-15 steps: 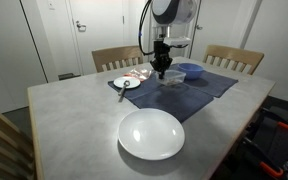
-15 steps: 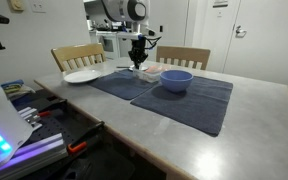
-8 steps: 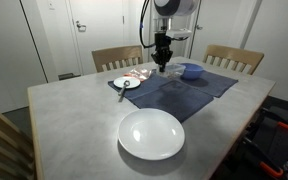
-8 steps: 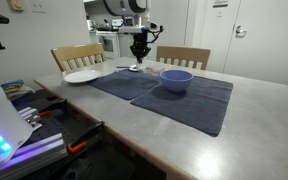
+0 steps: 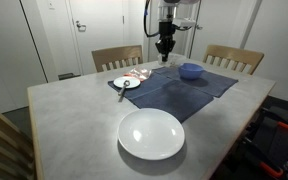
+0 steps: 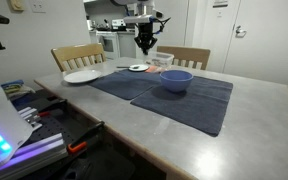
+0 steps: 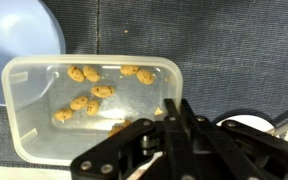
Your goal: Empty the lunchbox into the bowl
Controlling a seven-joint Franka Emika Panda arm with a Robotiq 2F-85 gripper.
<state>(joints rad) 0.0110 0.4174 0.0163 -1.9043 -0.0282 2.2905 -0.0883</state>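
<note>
In the wrist view, the bowl (image 7: 19,40) is at the far left. It is blue and round, and only part of it shows. Next comes the lunchbox (image 7: 44,120). The bowl is at about 10 o'clock from it, and the left end of the box covers a bit of the bowl in the picture. The lunchbox is clear, and small brown bits of food (image 7: 89,98) lie inside it. At about 4 o'clock on the box is the gripper (image 7: 176,108). Its two fingers are pinched on the right short rim of the lunchbox. A dark blue cloth (image 7: 224,50) lies under it all. At 3 o'clock from the gripper, a white saucer (image 7: 249,120) peeks out.

In an exterior view, a big white dish (image 6: 82,76) sits on the gray table (image 6: 244,130) at the far left. The saucer (image 6: 138,68) comes next, at the back of the cloth (image 6: 184,100). Then comes the gripper (image 6: 145,42), high up in the air. The lunchbox (image 6: 162,59) hangs at about 4 o'clock from it, off the table. The bowl (image 6: 176,80) stands on the cloth at about 5 o'clock from the lunchbox, lower down. Two wooden chairs (image 6: 76,55) stand behind the table.
</note>
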